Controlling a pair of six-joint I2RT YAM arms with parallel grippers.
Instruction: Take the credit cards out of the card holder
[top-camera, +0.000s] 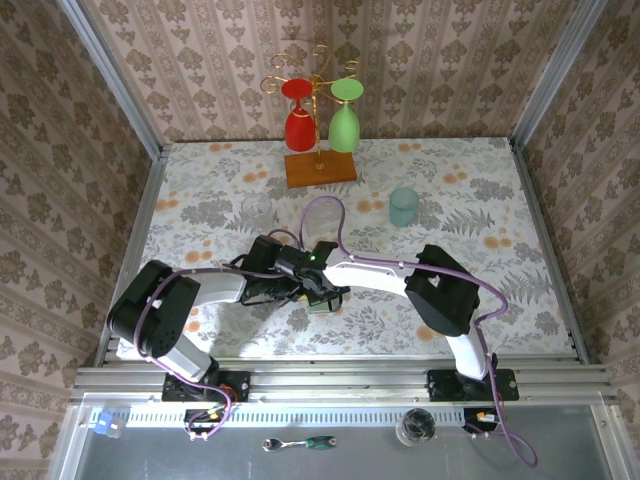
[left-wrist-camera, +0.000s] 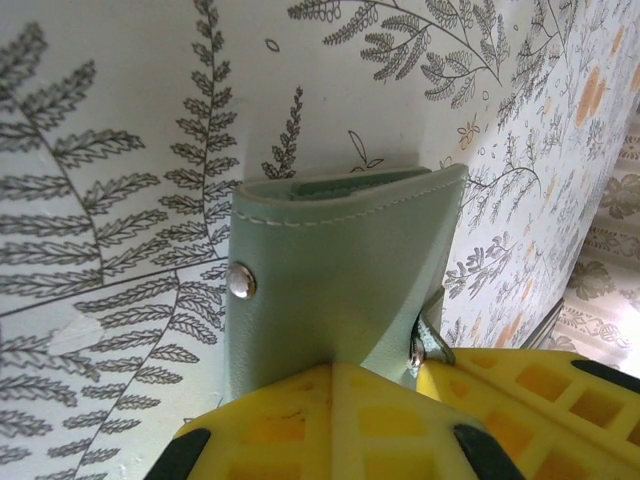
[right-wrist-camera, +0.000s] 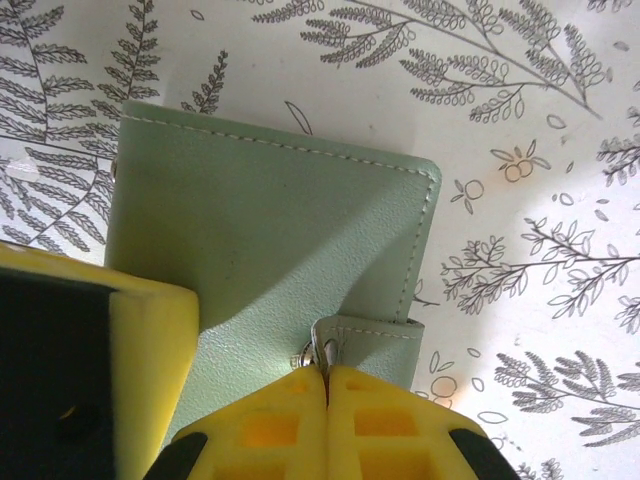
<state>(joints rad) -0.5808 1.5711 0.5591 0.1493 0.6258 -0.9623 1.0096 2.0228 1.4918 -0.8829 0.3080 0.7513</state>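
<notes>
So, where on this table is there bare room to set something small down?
Bare cloth lies far right, between the teal cup and the right table edge, and far left, between the clear glass and the left table edge. The middle is crowded: the left end effector and right end effector grip the card holder, with the clear tray and glass rack behind.

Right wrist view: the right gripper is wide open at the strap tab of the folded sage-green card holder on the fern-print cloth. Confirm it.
Not open. The right wrist view shows the right gripper shut, pinching the strap tab of the folded sage-green card holder on the fern-print cloth.
</notes>
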